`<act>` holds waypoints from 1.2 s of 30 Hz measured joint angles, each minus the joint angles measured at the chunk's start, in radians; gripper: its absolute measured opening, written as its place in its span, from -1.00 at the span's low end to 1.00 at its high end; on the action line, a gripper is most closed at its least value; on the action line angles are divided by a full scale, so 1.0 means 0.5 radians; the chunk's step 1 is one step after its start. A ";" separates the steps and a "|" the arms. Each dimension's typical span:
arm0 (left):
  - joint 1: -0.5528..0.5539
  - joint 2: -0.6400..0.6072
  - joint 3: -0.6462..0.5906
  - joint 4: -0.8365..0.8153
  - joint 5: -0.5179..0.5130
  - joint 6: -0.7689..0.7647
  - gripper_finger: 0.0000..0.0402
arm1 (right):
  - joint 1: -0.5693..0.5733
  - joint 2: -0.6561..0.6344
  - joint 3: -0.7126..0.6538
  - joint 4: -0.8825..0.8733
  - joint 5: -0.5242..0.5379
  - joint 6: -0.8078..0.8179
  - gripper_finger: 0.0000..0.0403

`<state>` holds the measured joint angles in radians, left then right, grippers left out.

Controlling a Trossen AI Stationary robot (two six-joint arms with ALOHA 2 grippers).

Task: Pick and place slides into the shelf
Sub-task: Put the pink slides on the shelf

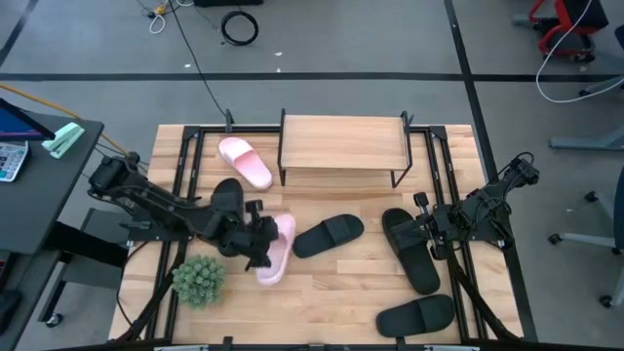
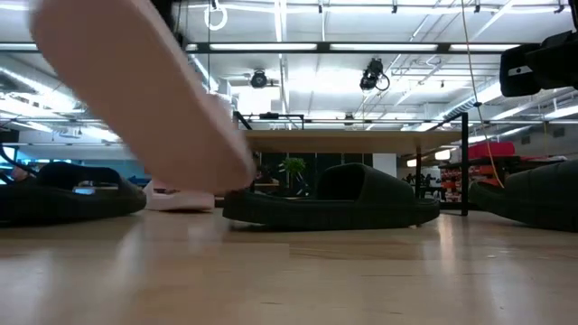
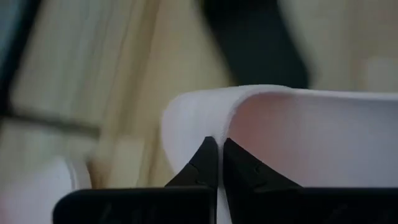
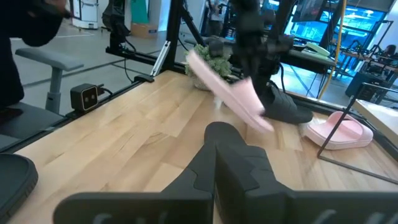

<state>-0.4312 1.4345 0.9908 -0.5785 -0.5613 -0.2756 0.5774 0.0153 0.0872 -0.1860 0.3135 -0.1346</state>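
My left gripper (image 1: 261, 240) is shut on a pale pink slide (image 1: 277, 250) near the table's middle. That slide shows large and tilted in the low view (image 2: 135, 90) and the right wrist view (image 4: 230, 93). The second pink slide (image 1: 244, 161) lies flat left of the shelf (image 1: 341, 144), a low wooden rack at the far edge. Black slides (image 1: 226, 200) lie under the left arm, at the centre (image 1: 329, 234), at the right (image 1: 409, 250) and at the near edge (image 1: 417, 314). My right gripper (image 4: 214, 163) is shut and held above the table at the right, touching nothing. My left gripper pinches the pale pink slide by the edge of its strap, between the two fingers (image 3: 199, 165). It comes from the table's left, slanting down. The slide is lifted clear and tilted, with one end high and the other end (image 4: 264, 121) low.
A small green potted plant (image 1: 199, 281) stands near the left arm on the near left of the table. Black rails (image 1: 185, 166) run along both sides of the tabletop. Bare wood shows between the centre black slide and the shelf.
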 joint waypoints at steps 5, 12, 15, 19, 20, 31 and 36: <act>-0.064 0.000 0.362 -0.186 -0.362 0.478 -0.95 | 0.000 0.000 0.000 0.000 0.000 0.000 -0.93; 0.179 -0.002 0.703 -0.218 -0.717 1.124 -0.94 | 0.000 0.000 0.000 0.000 0.000 0.000 -0.93; 0.381 -0.002 0.785 -0.100 -0.754 1.339 -0.95 | 0.000 0.000 0.000 0.000 0.000 0.000 -0.93; 0.693 -0.003 0.835 0.073 -0.717 1.493 -0.95 | 0.000 0.000 0.000 0.000 0.000 0.000 -0.93; 0.775 -0.003 0.835 0.113 -0.650 1.500 -0.95 | 0.000 -0.001 0.000 0.000 0.000 0.000 -0.93; 1.406 0.195 0.834 0.229 -0.048 1.566 -0.95 | 0.000 -0.001 0.000 0.000 0.001 0.000 -0.93; 1.536 0.378 0.832 0.433 0.027 1.627 -0.95 | 0.000 0.000 0.000 -0.002 0.001 0.000 -0.93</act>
<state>0.3369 1.6237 1.4067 -0.3621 -0.5478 0.5378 0.5774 0.0154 0.0872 -0.1867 0.3138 -0.1345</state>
